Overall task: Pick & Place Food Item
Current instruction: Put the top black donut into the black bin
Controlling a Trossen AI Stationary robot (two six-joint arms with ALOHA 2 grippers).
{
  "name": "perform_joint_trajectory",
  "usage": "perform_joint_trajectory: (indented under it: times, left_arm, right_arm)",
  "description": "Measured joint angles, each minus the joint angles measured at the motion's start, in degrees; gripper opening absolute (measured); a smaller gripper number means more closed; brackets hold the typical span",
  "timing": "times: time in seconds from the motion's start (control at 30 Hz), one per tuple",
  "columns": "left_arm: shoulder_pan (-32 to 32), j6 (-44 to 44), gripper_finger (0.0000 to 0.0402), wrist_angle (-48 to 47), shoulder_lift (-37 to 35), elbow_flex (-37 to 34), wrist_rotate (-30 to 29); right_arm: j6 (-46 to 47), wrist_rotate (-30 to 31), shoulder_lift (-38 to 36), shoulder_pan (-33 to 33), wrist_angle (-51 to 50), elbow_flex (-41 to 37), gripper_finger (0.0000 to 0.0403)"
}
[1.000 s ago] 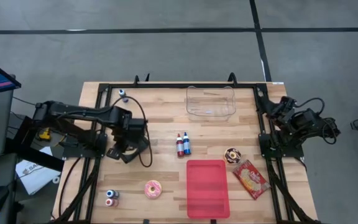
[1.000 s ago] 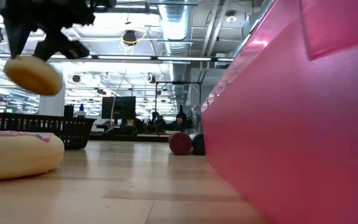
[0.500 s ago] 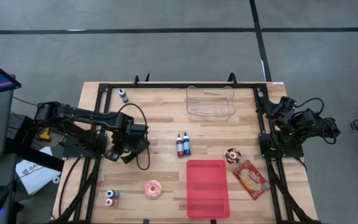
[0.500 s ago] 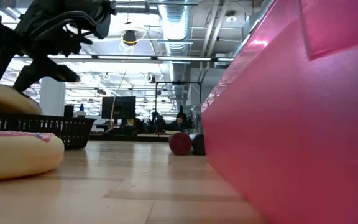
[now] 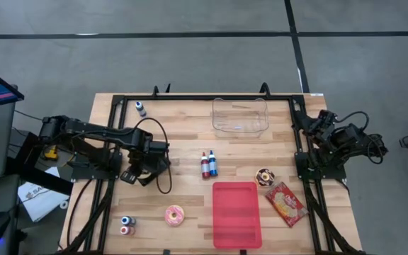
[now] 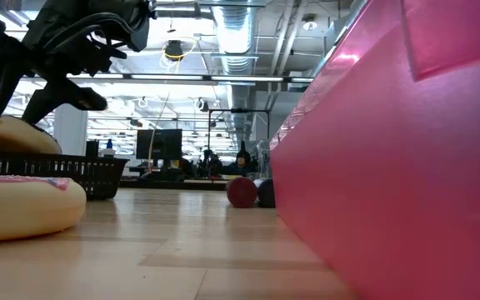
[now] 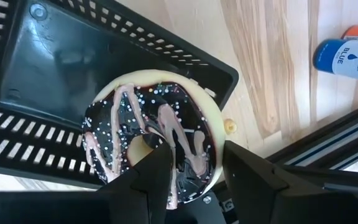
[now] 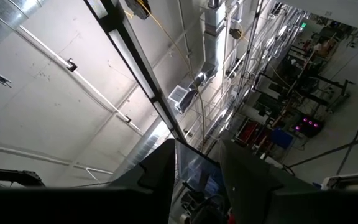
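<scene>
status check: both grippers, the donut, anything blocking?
Left gripper shut on chocolate donut, hanging over the black basket. Right gripper parked, pointing at ceiling, holding nothing. Nothing blocking.

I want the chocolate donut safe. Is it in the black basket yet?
Not yet. The left claw holds the chocolate donut just above the black basket.

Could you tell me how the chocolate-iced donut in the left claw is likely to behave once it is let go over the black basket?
The donut looks like a rigid toy, so it probably keeps its shape. The left claw pinches it across the ring; it may tip on release. It overhangs the black basket rim, so it could catch there.
</scene>
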Motion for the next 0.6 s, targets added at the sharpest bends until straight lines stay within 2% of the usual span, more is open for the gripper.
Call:
perform_joint_trajectory:
  times: [0.6]
  left_arm:
    - [0.00, -1.20, 0.0136, 0.53, 0.00, 0.02, 1.92]
  right_arm:
    - [0.02, 0.00, 0.00, 0.00, -1.19, 0.00, 0.0120]
